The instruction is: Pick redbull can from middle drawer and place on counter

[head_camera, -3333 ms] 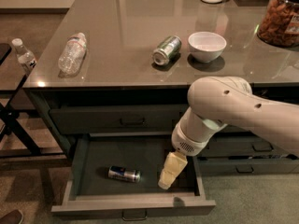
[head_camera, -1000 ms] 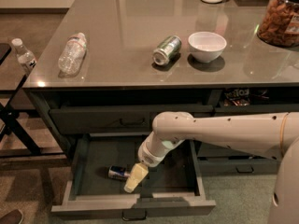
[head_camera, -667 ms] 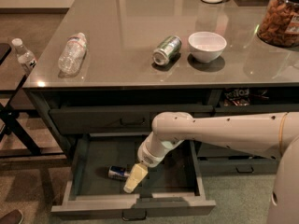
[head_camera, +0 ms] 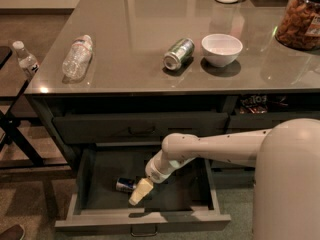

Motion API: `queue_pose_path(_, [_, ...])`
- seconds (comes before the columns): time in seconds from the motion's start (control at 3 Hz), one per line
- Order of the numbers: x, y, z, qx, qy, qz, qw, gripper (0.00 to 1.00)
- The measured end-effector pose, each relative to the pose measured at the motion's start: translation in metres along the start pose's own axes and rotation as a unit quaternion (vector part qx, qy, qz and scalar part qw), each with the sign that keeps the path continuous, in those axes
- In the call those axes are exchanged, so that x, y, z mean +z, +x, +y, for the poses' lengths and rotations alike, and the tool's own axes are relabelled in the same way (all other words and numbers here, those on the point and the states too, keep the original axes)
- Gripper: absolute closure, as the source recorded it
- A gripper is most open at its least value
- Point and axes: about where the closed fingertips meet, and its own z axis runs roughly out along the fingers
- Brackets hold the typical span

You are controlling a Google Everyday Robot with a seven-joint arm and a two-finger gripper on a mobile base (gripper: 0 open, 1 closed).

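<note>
**Cream-tipped gripper at the can in the open middle drawer**

Cream plastic gripper, at the end of a smooth white jointed arm, is lowered into the drawer with its tip against the right end of the redbull can. This is a small, slim blue-and-silver metal can lying on its side on the drawer floor, left of centre. Whether the gripper is released or clenched on the can cannot be told from this view. The middle drawer, wide, shallow and dark grey-green with a flat front, stands pulled out below a closed drawer of the same kind.

Judged step: reach and grasp, with the can not yet lifted. The next move calls for a firm hold across the round, slippery can body. A straight lift would then clear the drawer walls and reach the counter, a glossy grey-brown rectangular top. On it are a fatter green-and-silver can, a white bowl and a clear plastic bottle.
</note>
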Motion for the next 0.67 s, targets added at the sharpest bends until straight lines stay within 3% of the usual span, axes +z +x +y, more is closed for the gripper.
queue_pose_path(0.67, [0.015, -0.001, -0.004, 0.004, 0.006, 0.000, 1.0000, 0.00])
